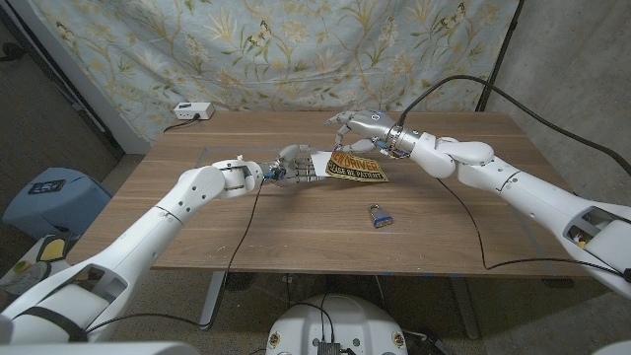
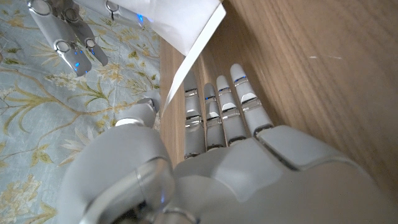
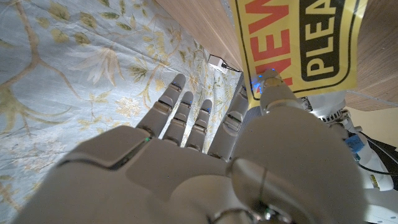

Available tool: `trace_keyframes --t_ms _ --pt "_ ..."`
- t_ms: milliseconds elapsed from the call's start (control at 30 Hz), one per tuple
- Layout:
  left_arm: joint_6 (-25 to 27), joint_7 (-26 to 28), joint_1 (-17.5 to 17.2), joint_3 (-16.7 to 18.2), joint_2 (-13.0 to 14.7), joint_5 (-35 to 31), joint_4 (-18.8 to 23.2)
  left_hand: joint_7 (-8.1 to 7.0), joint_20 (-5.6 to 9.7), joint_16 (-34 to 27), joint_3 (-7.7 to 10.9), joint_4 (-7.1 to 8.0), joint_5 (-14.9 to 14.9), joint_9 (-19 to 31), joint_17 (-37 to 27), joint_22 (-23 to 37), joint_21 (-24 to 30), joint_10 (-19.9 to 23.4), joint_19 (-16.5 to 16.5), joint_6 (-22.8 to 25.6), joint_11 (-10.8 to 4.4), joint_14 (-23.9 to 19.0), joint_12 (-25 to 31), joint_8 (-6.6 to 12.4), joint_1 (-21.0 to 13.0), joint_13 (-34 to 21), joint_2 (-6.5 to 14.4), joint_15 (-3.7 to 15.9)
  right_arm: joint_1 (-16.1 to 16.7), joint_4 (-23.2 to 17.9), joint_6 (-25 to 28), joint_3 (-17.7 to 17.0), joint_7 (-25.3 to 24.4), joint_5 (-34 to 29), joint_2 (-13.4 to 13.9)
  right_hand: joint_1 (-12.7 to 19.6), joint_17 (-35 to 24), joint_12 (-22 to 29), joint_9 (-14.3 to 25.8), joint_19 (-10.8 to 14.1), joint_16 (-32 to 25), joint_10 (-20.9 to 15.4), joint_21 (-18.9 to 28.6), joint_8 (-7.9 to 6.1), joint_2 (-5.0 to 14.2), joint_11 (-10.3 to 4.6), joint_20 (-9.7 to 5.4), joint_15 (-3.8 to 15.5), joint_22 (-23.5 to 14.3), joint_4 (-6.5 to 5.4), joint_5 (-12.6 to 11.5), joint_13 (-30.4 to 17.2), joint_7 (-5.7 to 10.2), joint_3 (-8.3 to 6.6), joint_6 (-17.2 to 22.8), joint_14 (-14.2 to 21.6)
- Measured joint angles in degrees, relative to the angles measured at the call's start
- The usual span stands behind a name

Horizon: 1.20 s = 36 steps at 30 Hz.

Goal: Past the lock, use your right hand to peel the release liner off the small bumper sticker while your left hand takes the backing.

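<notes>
A yellow bumper sticker (image 1: 357, 170) with red and yellow lettering hangs over the middle of the table, beyond the padlock (image 1: 380, 217). My right hand (image 1: 363, 126) pinches its upper edge between thumb and finger. In the right wrist view the sticker (image 3: 298, 37) slips under the thumb of the right hand (image 3: 186, 162). My left hand (image 1: 293, 163) is open around the white backing sheet (image 1: 318, 162), which meets the sticker's left edge. In the left wrist view the backing (image 2: 180, 25) runs down between the thumb and fingers of the left hand (image 2: 249, 168). Whether sticker and backing still stick together I cannot tell.
The small blue-and-silver padlock lies on the wood in front of both hands. A white box (image 1: 192, 111) sits at the table's far left corner. Black cables (image 1: 463, 212) trail across the table on both sides. A floral curtain (image 1: 296, 49) hangs behind.
</notes>
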<state>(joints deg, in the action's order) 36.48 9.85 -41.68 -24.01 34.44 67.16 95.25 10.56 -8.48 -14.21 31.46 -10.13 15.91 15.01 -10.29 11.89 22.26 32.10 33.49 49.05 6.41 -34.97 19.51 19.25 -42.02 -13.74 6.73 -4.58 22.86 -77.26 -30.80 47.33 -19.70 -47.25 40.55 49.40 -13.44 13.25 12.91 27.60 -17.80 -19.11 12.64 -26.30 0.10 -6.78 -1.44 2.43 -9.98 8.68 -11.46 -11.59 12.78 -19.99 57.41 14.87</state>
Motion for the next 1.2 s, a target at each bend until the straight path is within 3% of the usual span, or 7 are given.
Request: trace_keyframes --t_ms 400,1200 --pt "2.3 3.6 0.9 -1.1 0.5 -1.5 1.9 -3.91 2.14 -1.5 2.02 -0.5 -0.4 3.6 -0.7 0.3 2.4 7.1 3.4 8.6 -3.84 -6.4 1.9 4.86 -6.5 -1.1 2.6 3.97 0.7 -1.0 -0.4 -0.7 -0.2 -0.2 0.4 0.0 -0.3 -0.3 0.0 0.0 0.0 0.0 0.0 0.0 0.0 0.0 0.0 0.0 0.0 0.32 0.0 0.0 0.0 0.32 0.0 0.0" --pt "1.9 5.2 0.0 -1.3 0.8 -3.0 3.3 -3.71 2.44 -2.0 2.3 -0.22 -1.1 5.9 -1.3 0.3 3.2 7.3 3.7 9.0 -4.28 -6.2 1.9 6.64 -8.3 -1.8 2.8 4.19 2.6 -3.6 0.3 -2.8 0.4 0.0 1.9 0.2 -0.3 -0.3 0.0 0.4 0.0 0.0 0.0 0.0 0.23 0.0 0.42 0.0 0.0 0.15 0.0 0.0 0.0 0.48 0.0 0.0"
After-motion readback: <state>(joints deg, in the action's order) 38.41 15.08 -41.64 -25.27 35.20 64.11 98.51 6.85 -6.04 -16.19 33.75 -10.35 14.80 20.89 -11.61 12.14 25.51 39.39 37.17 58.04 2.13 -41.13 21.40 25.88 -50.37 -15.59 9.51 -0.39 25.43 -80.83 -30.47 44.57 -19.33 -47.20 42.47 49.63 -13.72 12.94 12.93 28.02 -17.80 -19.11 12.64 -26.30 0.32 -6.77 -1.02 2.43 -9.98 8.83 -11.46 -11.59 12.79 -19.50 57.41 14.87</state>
